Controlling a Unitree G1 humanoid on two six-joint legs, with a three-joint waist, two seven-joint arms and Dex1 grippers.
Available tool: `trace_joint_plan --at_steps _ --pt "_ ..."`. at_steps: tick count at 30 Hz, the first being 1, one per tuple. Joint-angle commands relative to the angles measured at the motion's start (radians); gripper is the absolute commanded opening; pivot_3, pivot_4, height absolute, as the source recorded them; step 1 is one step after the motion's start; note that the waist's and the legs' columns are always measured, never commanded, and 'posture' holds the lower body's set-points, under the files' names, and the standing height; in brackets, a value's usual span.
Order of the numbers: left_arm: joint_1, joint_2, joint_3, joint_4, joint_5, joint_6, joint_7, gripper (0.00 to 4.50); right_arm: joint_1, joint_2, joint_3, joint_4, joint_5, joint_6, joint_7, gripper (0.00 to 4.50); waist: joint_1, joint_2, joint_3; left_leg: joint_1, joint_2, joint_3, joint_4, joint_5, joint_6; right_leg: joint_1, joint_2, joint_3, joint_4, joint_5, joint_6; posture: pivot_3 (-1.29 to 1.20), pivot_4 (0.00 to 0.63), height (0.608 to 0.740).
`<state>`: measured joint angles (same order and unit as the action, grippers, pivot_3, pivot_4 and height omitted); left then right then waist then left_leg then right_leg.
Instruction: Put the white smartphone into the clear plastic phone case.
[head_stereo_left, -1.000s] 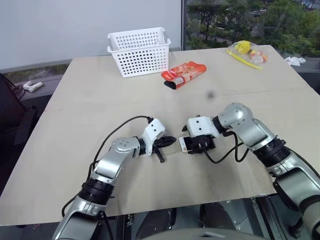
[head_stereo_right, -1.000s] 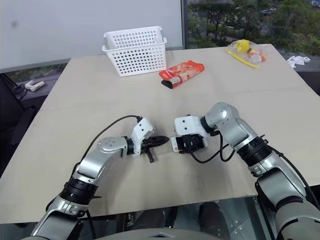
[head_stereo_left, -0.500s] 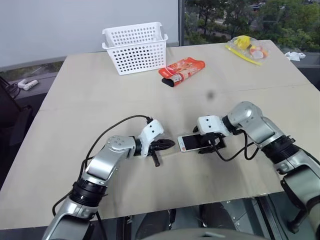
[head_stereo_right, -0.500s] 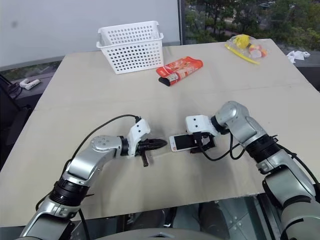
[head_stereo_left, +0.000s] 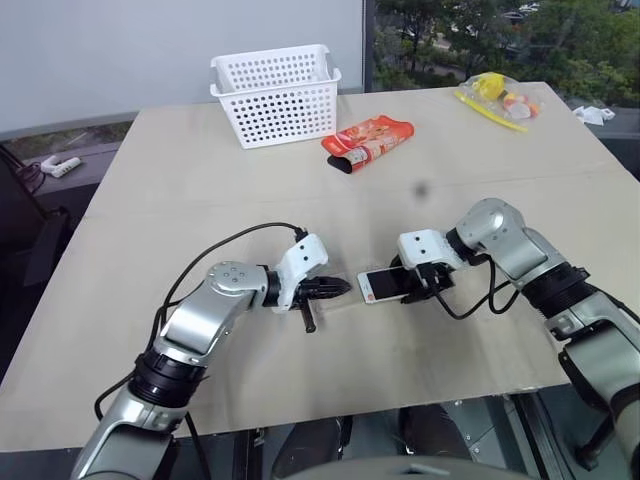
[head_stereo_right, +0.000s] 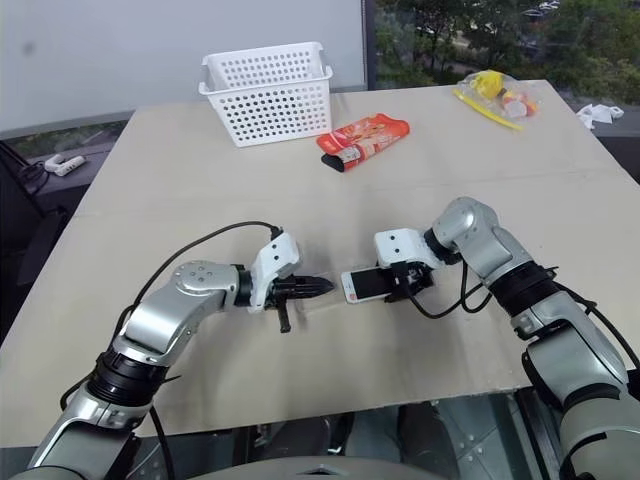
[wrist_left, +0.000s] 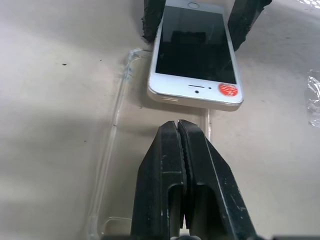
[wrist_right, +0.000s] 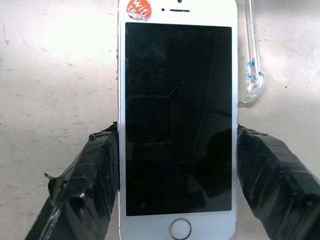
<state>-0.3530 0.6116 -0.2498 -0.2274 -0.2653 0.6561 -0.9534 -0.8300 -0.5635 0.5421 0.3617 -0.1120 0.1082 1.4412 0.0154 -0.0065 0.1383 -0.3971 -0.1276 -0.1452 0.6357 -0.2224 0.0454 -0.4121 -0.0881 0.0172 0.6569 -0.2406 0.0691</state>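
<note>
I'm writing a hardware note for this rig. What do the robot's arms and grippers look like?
Both arms are silver-grey metal with black ribbed joints and a white wrist block. A loose black cable loops along each. The left gripper and right gripper have two black fingers; the right's look tape-wrapped.

The scene is lit by even daylight from the window (head_stereo_left: 500, 40) behind the bench (head_stereo_left: 200, 180), and the bench top is rendered bright and pale. Soft, short shadows are cast beneath both arms. In the left wrist view, a broad dim band is laid across the bench, and the black fingers (wrist_left: 170, 190) close to the lens are slightly softened. A faint reflection is seen on the dark screen of the white smartphone (wrist_right: 177, 120).
</note>
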Motion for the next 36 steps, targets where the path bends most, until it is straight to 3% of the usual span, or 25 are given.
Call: trace_joint_plan --at_steps 1,9,18,36 --pt "-0.027 -0.002 0.04 -0.047 -0.025 -0.012 0.007 0.0 -0.013 -0.017 0.013 0.013 -0.052 0.016 0.003 2.97 0.0 0.0 0.001 0.0 0.0 0.0 0.0 0.0 0.0 0.0 0.0 0.0 0.0 0.0 0.0 0.0 0.15 0.74" --pt "-0.059 -0.031 0.118 -0.121 -0.183 0.098 0.001 0.0 -0.064 -0.015 0.02 -0.119 -0.082 0.077 0.012 2.97 -0.004 -0.001 0.006 -0.001 0.0 0.0 0.0 0.001 -0.002 -0.001 0.0 0.0 0.0 0.0 0.0 0.0 0.15 0.74" --pt "-0.018 -0.002 0.013 -0.102 -0.1 0.065 0.031 0.0 -0.088 0.004 0.037 -0.2 -0.149 0.185 0.003 2.97 -0.011 -0.002 0.011 -0.002 0.0 0.0 -0.002 0.003 -0.004 -0.003 0.0 0.0 0.0 0.0 0.0 0.0 0.15 0.74" --pt "0.015 -0.041 -0.031 -0.049 -0.048 0.038 0.077 0.0 -0.091 0.047 0.093 -0.325 -0.218 0.27 -0.008 2.97 -0.027 -0.003 0.014 -0.003 0.0 -0.001 -0.002 0.003 -0.004 -0.003 0.0 0.0 0.001 0.0 0.0 0.0 0.15 0.74"
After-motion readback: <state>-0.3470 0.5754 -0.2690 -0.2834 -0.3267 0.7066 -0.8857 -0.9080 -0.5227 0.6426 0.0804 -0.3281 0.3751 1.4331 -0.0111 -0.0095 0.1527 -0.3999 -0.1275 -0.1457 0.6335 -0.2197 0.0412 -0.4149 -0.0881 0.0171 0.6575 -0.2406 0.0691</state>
